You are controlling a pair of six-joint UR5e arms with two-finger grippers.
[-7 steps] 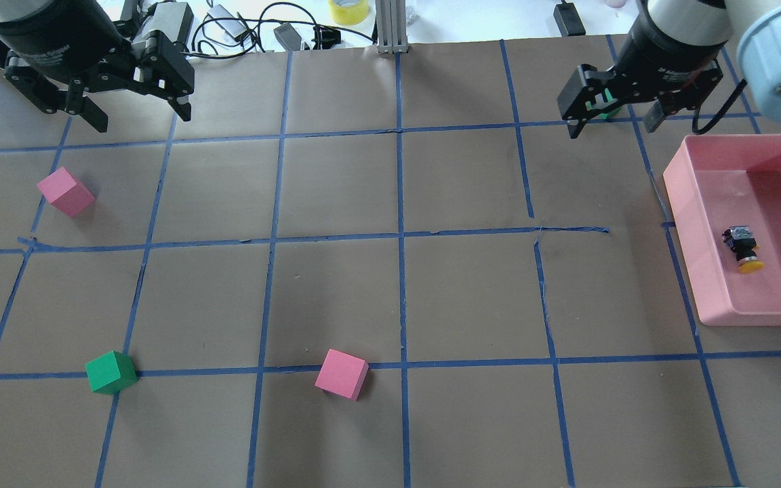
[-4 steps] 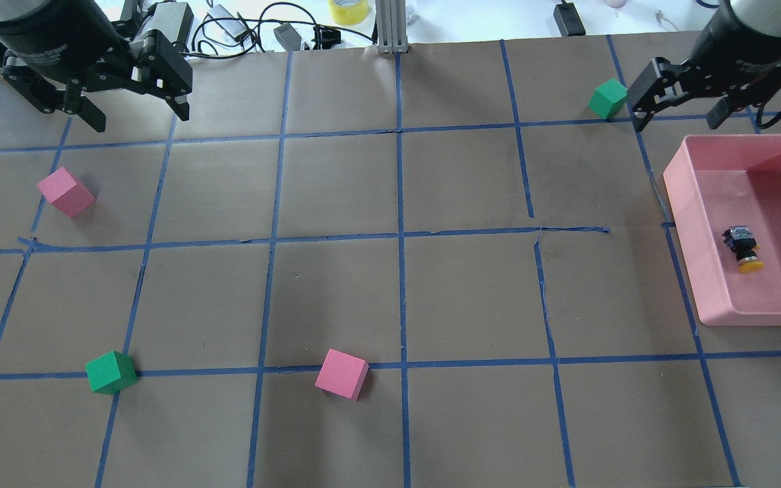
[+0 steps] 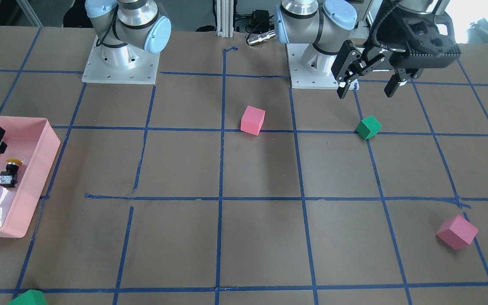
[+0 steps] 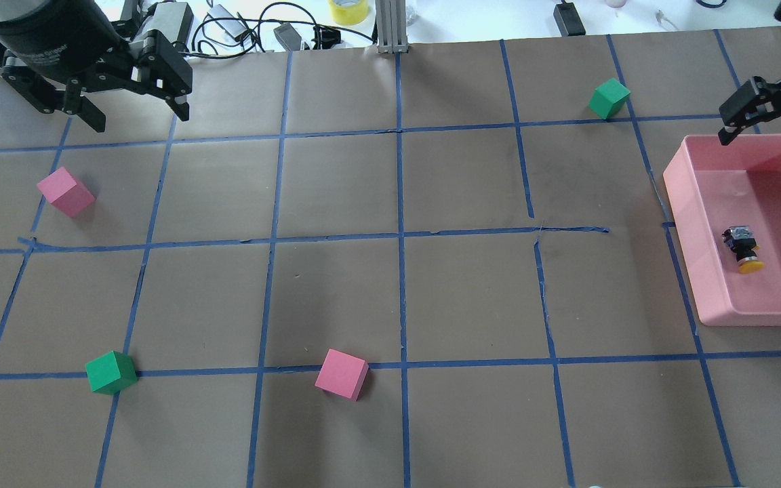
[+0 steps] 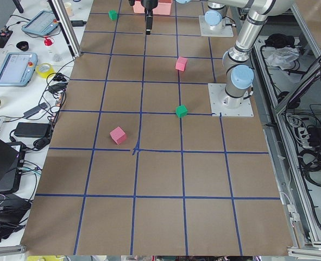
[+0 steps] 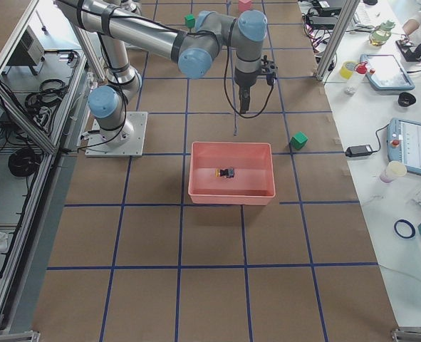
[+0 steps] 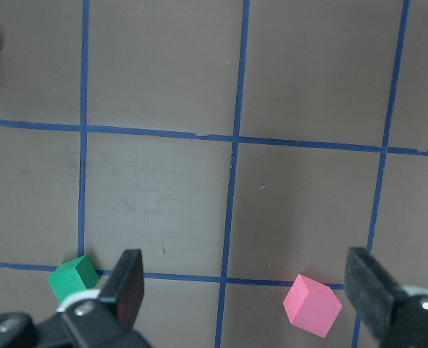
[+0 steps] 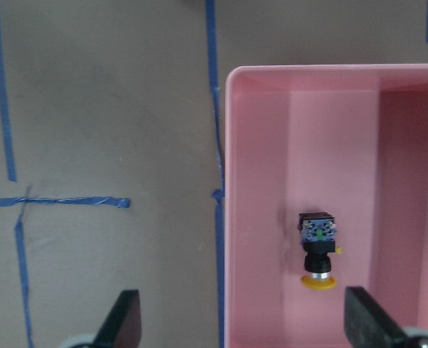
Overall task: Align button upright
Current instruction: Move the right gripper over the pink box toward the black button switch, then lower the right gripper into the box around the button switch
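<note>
Overhead exterior shows one button (image 4: 743, 249), two pink cubes (image 4: 65, 192) (image 4: 342, 374), two green cubes (image 4: 609, 98) (image 4: 110, 372).

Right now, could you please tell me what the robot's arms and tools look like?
The left arm and right arm are silver tubes with pale blue round joint caps. The left tool and right tool are matte black with two angular fingers; the left carries white lettering and a black cable.
</note>
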